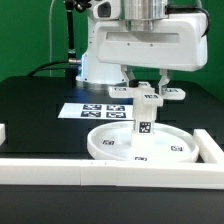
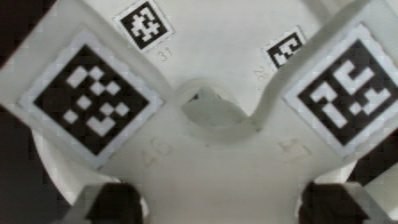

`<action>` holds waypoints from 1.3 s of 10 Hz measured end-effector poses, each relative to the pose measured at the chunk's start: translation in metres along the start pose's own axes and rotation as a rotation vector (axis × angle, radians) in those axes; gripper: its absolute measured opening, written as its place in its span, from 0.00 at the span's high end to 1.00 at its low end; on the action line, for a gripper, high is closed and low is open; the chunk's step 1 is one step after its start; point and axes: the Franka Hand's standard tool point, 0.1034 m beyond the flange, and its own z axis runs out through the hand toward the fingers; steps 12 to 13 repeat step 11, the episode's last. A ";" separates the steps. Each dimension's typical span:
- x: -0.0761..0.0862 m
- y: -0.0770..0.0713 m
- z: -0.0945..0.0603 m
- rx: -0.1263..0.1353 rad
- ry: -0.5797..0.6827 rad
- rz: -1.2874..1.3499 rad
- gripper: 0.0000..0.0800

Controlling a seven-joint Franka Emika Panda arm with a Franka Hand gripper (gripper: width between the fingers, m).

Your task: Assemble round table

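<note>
The large rimmed round disc [image 1: 110, 146] lies flat on the black table near the front. The short cylindrical leg [image 1: 145, 120] stands upright on the disc's middle and shows a tag. The flat cross-shaped lobed base [image 1: 177, 94] sits level on top of the leg, its tagged lobes sticking out to both sides. My gripper [image 1: 149, 88] comes straight down over the base and is shut on it. In the wrist view the base [image 2: 196, 150] fills the picture with its tagged lobes and centre hole. My gripper [image 2: 228, 202] has its dark fingertips [image 2: 116, 200] against the base's opposite edges.
The marker board [image 1: 95, 110] lies on the table behind the disc. White border rails run along the front [image 1: 90, 168], at the exterior view's right [image 1: 211, 147] and at its left edge [image 1: 3, 131]. The robot's base [image 1: 100, 62] stands behind.
</note>
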 end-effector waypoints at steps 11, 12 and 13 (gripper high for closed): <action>-0.001 -0.007 -0.031 0.018 -0.026 0.155 0.19; -0.001 -0.007 -0.031 0.018 -0.026 0.155 0.19; -0.001 -0.007 -0.031 0.018 -0.026 0.155 0.19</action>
